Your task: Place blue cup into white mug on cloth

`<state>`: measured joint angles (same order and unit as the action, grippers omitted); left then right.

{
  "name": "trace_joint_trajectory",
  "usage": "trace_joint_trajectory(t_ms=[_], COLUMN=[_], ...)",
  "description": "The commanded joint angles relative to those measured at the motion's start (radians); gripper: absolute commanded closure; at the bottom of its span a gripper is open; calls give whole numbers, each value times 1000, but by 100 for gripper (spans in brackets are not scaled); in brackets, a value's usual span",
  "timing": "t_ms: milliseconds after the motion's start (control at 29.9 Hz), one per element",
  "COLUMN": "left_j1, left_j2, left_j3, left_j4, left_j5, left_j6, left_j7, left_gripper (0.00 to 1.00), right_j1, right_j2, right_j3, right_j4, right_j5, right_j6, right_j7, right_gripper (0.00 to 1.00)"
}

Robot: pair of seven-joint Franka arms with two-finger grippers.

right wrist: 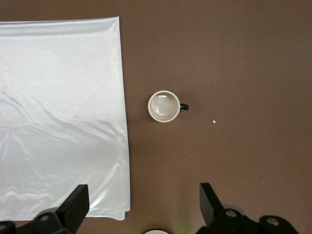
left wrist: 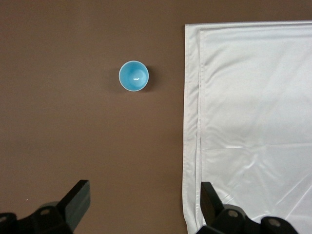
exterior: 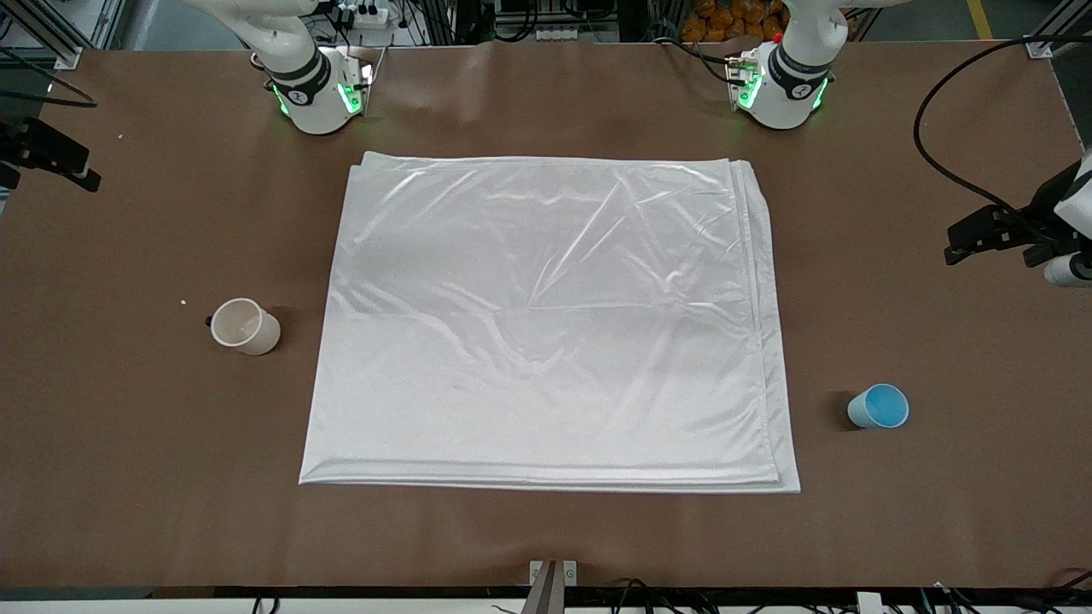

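Observation:
The white cloth (exterior: pixel 554 324) lies spread flat in the middle of the brown table. The white mug (exterior: pixel 246 326) stands upright on the bare table beside the cloth, toward the right arm's end, its black handle pointing away from the cloth. The blue cup (exterior: pixel 879 407) stands upright on the table toward the left arm's end, nearer the front camera than the mug. My left gripper (left wrist: pixel 145 204) hangs open high over the table by the cloth's edge (left wrist: pixel 192 122), well apart from the blue cup (left wrist: pixel 133 76). My right gripper (right wrist: pixel 144 204) is open too, high above the mug (right wrist: pixel 164 106) and the cloth (right wrist: pixel 58 117).
Both arm bases (exterior: pixel 317 94) (exterior: pixel 781 85) stand at the table's farthest edge from the front camera. My black grippers hang over the table's ends (exterior: pixel 47 153) (exterior: pixel 1011 230), one with a cable. A small white crumb (exterior: pixel 183 301) lies by the mug.

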<state>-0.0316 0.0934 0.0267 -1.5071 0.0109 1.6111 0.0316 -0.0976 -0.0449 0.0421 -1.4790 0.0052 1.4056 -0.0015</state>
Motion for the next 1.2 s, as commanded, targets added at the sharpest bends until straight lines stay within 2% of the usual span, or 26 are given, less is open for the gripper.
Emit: trace_joint_trajectory(t_ms=[0,334,601,868,1169], left_j1=[-5,-10,2,45,105], left_j2=[-6,2,98,222,351], left_j3=[-2,-2,7,9,22], left_j4=[1,10,11,11,13], left_j5=[23,23,55,76,96], left_j6=[-11,-11,4,139,317], left_j7=[-6,-19,-12,10,159], left_gripper=[0,0,0,0,0], right_j1=[-1,-2,-4,-5,-8], right_j2=[-23,-38,-39,-38,-29], right_j3=[7,2,1,-2,-2], right_j4=[-21,-21,-21,-23,-55], right_j5=[16,16,15,13,4], right_j6=[12,4,9,24,82], right_j7=[21,21,21,23,21], right_gripper=[0,0,0,0,0])
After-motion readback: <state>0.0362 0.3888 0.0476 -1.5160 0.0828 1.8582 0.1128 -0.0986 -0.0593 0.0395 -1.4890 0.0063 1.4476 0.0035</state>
